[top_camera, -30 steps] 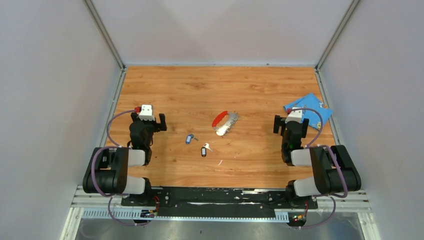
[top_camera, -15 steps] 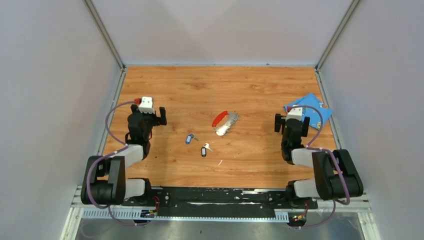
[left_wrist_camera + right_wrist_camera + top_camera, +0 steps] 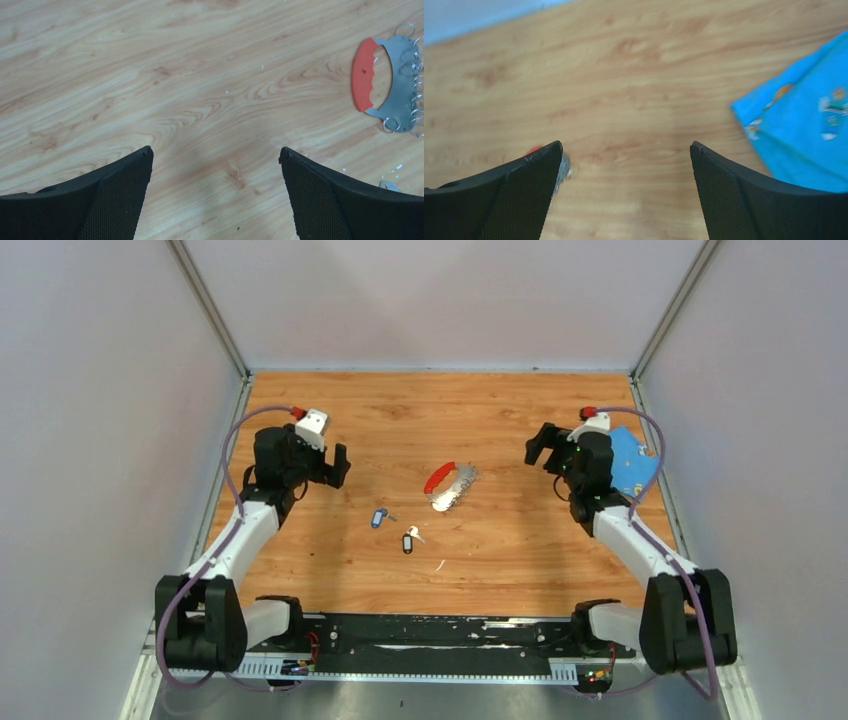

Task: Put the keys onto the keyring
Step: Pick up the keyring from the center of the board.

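Top view: blue key (image 3: pixel 378 518) and black key (image 3: pixel 407 541) too small to make out blades, white speck (image 3: pixel 440 564) near them unidentifiable, cloth (image 3: pixel 632 468) part hidden behind right arm (image 3: pixel 600 490). Left wrist: keyring (image 3: pixel 372 75) clipped by the right edge, its wire loops running out of frame, and a silver bit (image 3: pixel 389 186) mostly behind a finger (image 3: pixel 340 205), can't tell what. Right wrist: all blurred, cloth cropped at the right edge, keyring only a red-grey sliver poking out from behind a finger.

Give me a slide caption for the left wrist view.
Open left gripper over wooden table, red-and-grey curved keyring lying at upper right.
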Controlling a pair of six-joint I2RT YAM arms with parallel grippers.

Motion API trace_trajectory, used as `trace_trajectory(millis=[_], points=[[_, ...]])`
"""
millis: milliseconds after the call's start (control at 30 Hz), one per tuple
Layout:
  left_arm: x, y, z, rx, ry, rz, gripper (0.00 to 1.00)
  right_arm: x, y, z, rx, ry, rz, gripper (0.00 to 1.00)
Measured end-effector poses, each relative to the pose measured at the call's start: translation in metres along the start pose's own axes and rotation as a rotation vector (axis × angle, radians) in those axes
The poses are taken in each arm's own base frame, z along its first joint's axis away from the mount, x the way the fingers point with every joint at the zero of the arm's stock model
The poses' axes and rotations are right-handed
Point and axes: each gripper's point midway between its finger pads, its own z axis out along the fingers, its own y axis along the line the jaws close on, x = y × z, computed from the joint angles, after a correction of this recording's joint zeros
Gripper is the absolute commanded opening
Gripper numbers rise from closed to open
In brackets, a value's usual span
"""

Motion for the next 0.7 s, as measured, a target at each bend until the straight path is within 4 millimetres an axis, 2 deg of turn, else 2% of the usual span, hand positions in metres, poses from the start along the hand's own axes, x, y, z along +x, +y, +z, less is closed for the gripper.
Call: trace_trajectory(millis=[100,167,300,400,433,567,700], points=[[-0.002,-0.001,0.009,0.038,0.117,0.001,1.00,0.042,0.020,0.009,-0.055,0.190,-0.031,1.00],[-0.008,0.001,0.013,0.049,0.161,0.009,1.00,0.062,0.039,0.018,-0.085,0.315,-0.076,1.00],[-0.006,0.001,0.010,0.062,0.229,0.018,1.00,0.073,0.079,0.032,-0.181,0.418,-0.154,0.99],[0.005,-0.003,0.002,0.073,0.281,0.011,1.00,0.080,0.097,0.035,-0.250,0.448,-0.195,0.80],[0.009,-0.004,0.001,0.074,0.296,0.008,1.00,0.083,0.101,0.038,-0.270,0.459,-0.209,0.73],[0.015,0.001,-0.006,0.040,0.342,0.003,1.00,0.105,0.105,0.049,-0.311,0.519,-0.250,0.67],[0.010,0.009,-0.012,-0.014,0.336,0.014,1.00,0.135,0.107,0.056,-0.333,0.594,-0.293,0.59]])
